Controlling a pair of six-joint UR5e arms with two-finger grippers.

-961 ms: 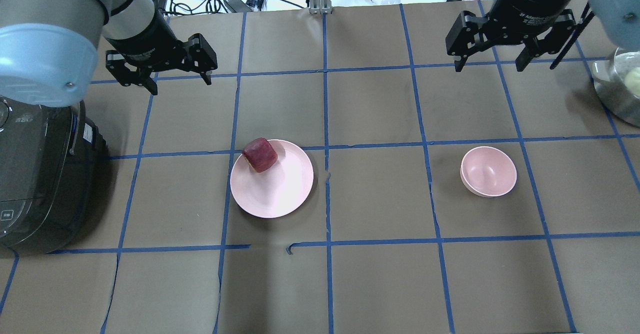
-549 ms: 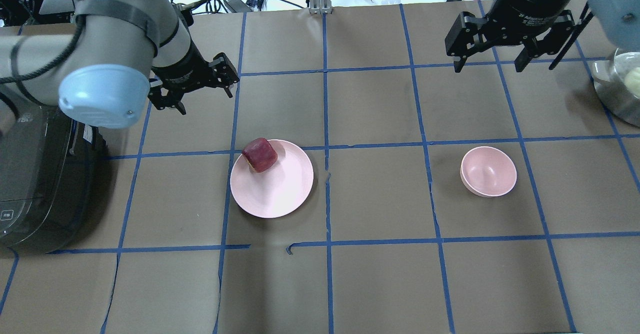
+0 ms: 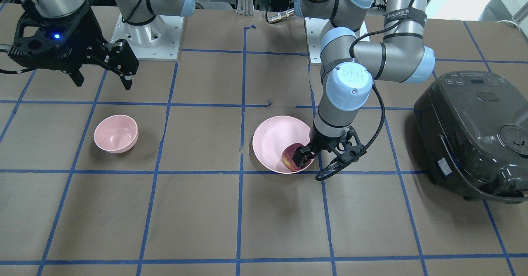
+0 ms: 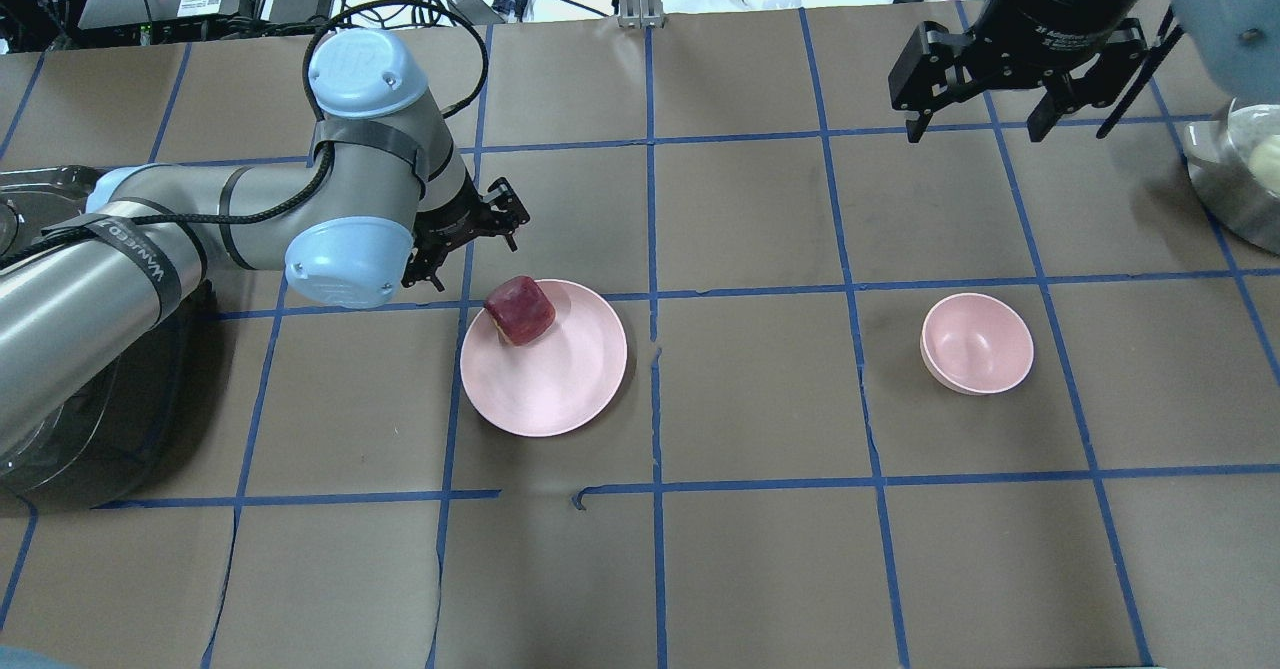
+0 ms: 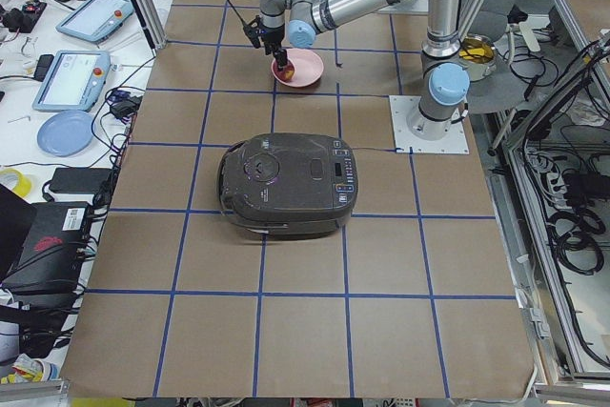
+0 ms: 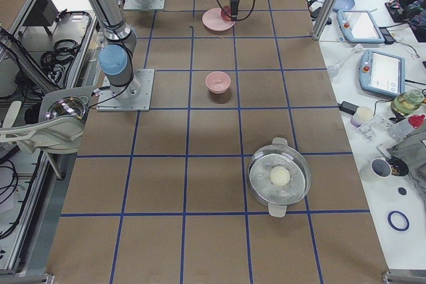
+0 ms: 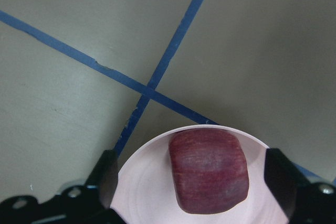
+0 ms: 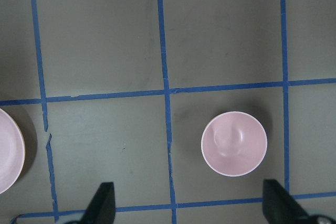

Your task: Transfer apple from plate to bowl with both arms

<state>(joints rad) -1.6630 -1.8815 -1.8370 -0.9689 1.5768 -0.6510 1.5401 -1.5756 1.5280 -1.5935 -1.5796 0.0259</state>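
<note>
From over the robot's shoulders, the apple (image 4: 520,310) is sitting on the plate (image 4: 560,379), close to its far rim on the robot's left. The left gripper (image 4: 474,264) is hanging just beyond that rim with its fingers spread. The bowl (image 4: 977,342) is standing well apart on the right half of the table (image 4: 760,549). The right gripper (image 4: 976,134) is hovering high beyond the bowl, its fingers also wide apart, near a steel pot (image 4: 1235,179) at the edge. Facing the robot, the left arm is bending down over the plate. One of its fingers is overlapping the apple's side, though I cannot tell whether it is touching. A dark rice cooker (image 3: 470,131) is sitting beside that arm. From the table's left end, the cooker is filling the middle and the plate is showing small beyond it under the arm. From the right end, the bowl is lying between the pot and the plate. The left wrist camera is looking straight down on the apple, framed between two parted fingertips. The right wrist camera is showing the bowl below and between its own parted fingertips, holding nothing.
</note>
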